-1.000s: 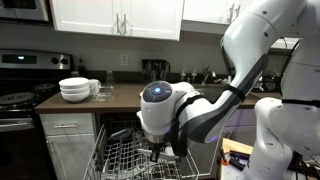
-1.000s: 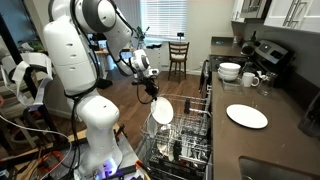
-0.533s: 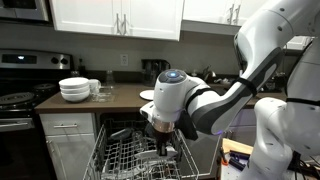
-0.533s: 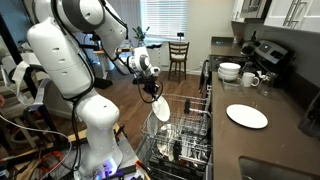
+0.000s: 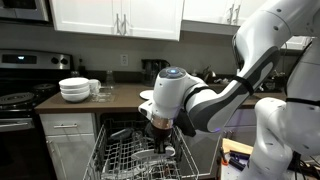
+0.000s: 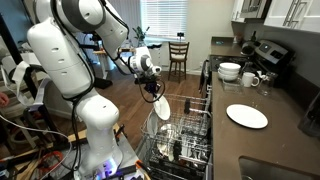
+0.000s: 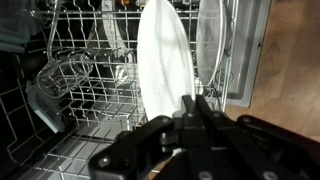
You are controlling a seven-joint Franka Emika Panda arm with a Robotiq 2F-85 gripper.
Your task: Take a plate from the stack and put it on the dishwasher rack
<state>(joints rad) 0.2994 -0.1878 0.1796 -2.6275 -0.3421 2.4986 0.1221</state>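
Upright plate (image 7: 165, 60) at dishwasher rack (image 7: 75, 85)

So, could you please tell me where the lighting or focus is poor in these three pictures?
In the wrist view the plate is blown out to flat white, and the gripper holding it is dark and soft; the dishwasher rack is sharp enough. In an exterior view the window glares brightly; in an exterior view the counter is dim but legible.
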